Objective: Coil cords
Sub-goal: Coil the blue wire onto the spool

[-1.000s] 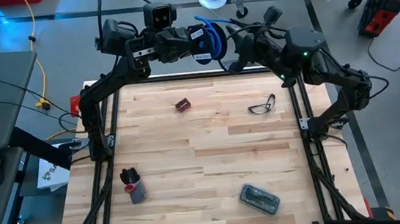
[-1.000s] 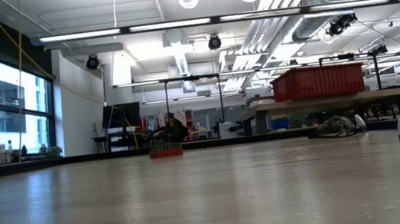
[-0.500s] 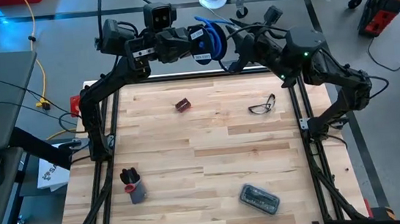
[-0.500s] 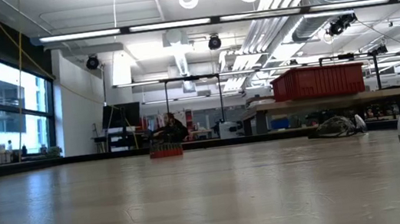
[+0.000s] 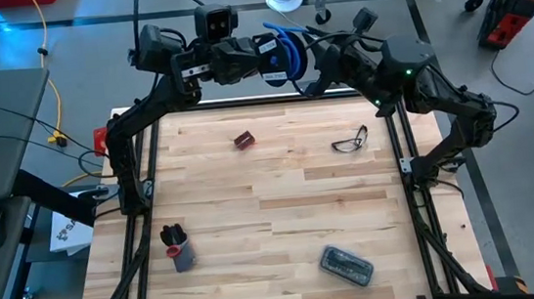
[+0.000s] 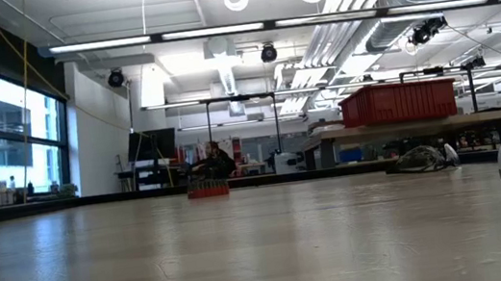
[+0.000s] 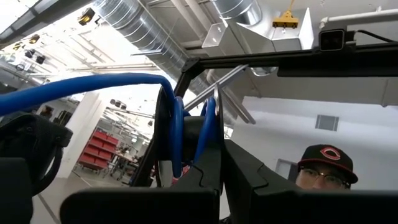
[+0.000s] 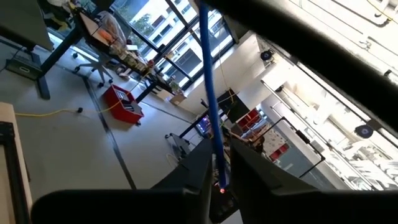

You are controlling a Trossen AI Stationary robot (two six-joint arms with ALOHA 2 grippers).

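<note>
Blue cord wound on the black reel hangs above the table's far edge, where my left gripper is clamped shut on the reel and my right gripper has its jaws still partly open at the cord's loose strand.

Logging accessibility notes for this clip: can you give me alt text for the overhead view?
Both arms meet above the table's far edge: the left gripper holds a black reel wound with blue cord, and the right gripper is at the cord. On the wooden table lie glasses, a small red block and two dark items.
</note>
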